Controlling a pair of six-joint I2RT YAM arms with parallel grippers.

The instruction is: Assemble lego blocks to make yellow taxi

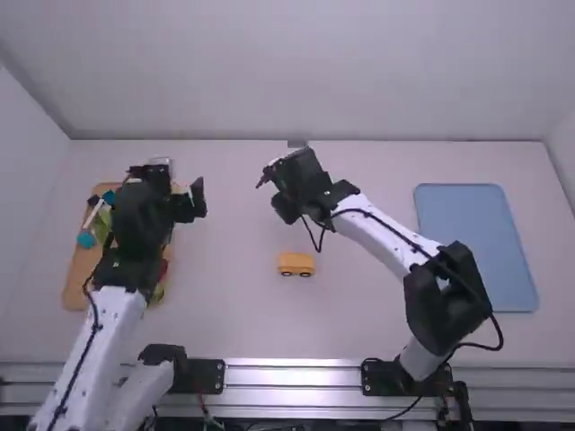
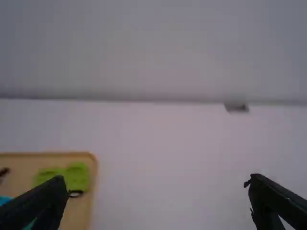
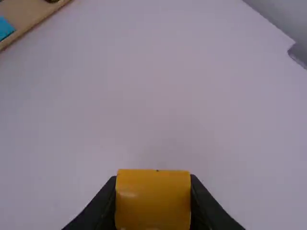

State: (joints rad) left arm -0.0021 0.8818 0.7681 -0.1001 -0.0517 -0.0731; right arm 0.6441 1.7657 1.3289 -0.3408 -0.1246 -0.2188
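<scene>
In the high view, a yellow car body (image 1: 296, 262) with black wheels stands on the table's middle. Beyond it, over the table, is my right gripper (image 1: 272, 192). The right wrist view shows a yellow block (image 3: 153, 200) between the fingers of my right gripper (image 3: 153, 191), which is shut on it. My left gripper (image 1: 176, 184) is beside and partly over the wooden tray (image 1: 79, 285) at the left, well away from the car. In the left wrist view my left gripper (image 2: 158, 182) is wide open with nothing between its fingers.
Green blocks (image 2: 76, 177) lie in the wooden tray, and blue pieces (image 1: 86, 240) lie there too, partly covered by the left arm. A blue tray (image 1: 473, 242) occupies the right side. A small grey object (image 1: 297, 144) is at the table's back edge.
</scene>
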